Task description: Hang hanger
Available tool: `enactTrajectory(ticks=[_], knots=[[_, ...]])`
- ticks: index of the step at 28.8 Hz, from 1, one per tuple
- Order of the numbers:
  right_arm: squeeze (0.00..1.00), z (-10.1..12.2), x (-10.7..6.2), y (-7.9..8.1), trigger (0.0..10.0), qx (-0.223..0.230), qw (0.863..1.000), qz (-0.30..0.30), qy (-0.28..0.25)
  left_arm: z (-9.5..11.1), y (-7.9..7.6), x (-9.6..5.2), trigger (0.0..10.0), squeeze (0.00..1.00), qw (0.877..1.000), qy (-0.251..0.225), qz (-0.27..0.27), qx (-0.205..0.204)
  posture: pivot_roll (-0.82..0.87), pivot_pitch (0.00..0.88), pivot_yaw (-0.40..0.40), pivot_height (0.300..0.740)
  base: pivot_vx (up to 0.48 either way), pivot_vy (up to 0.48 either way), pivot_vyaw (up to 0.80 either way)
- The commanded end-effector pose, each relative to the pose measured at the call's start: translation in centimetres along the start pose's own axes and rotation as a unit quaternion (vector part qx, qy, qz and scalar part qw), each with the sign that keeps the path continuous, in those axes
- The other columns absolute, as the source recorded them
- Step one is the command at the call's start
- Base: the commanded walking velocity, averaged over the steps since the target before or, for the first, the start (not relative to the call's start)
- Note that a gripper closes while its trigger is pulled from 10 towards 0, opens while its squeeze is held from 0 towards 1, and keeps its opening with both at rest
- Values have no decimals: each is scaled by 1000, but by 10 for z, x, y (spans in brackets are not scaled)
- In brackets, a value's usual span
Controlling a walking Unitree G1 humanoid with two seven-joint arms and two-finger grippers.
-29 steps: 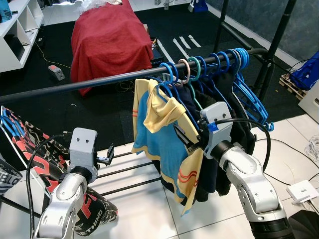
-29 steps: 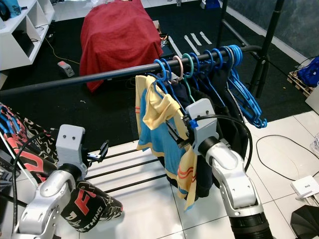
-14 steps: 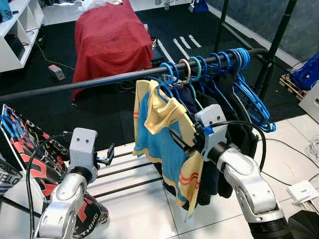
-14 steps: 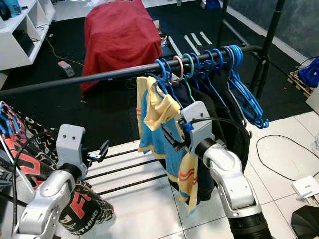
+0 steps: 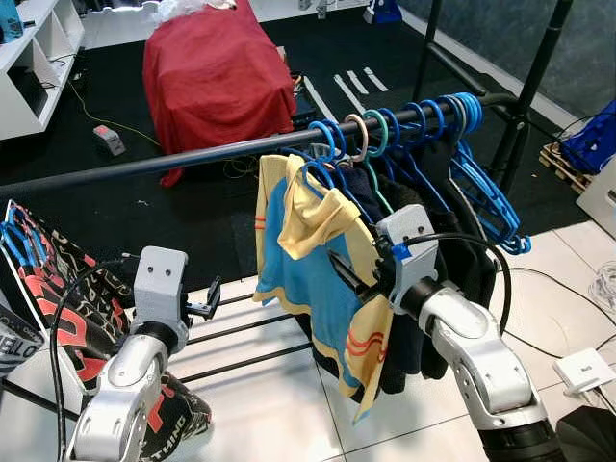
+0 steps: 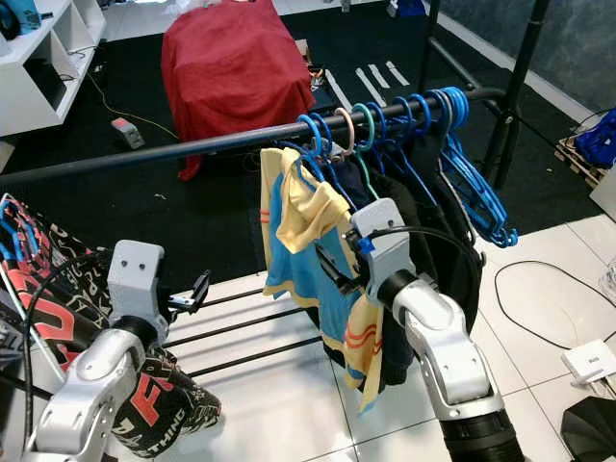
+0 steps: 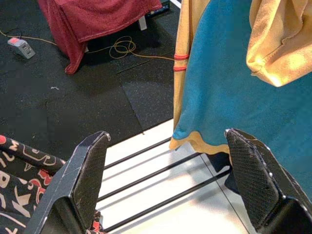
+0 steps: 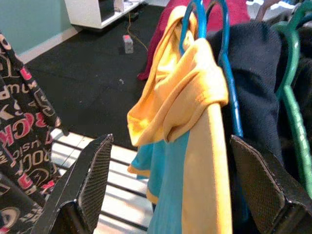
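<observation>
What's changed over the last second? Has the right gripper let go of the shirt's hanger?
The right gripper has barely moved, fingers open and holding nothing; the blue and yellow shirt hangs on its blue hanger on the rail. The left gripper stays raised and open, and the other hangers are unmoved.

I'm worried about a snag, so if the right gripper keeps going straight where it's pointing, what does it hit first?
Most likely the yellow and blue shirt on its blue hanger: the right gripper is open and aimed at the bunched yellow fabric. Depth is unclear.
</observation>
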State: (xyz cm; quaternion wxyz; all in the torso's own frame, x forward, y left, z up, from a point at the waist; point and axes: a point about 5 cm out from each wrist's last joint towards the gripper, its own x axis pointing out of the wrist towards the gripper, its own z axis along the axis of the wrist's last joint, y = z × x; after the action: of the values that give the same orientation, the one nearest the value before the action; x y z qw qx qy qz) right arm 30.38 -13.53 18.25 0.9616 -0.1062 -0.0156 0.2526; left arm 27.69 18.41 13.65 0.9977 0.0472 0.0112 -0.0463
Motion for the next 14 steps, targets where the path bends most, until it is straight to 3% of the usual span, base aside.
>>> enactTrajectory(ticks=[1,14], knots=[[0,-8,0,3,10000,21,1000,12,19,-4,3,-4,10000,0,1000,12,6,4,-43,176,76,740,0,0,0],[0,-25,-1,-2,10000,20,996,9,85,-5,2,-3,10000,0,1000,13,6,3,-44,170,74,740,0,0,0]])
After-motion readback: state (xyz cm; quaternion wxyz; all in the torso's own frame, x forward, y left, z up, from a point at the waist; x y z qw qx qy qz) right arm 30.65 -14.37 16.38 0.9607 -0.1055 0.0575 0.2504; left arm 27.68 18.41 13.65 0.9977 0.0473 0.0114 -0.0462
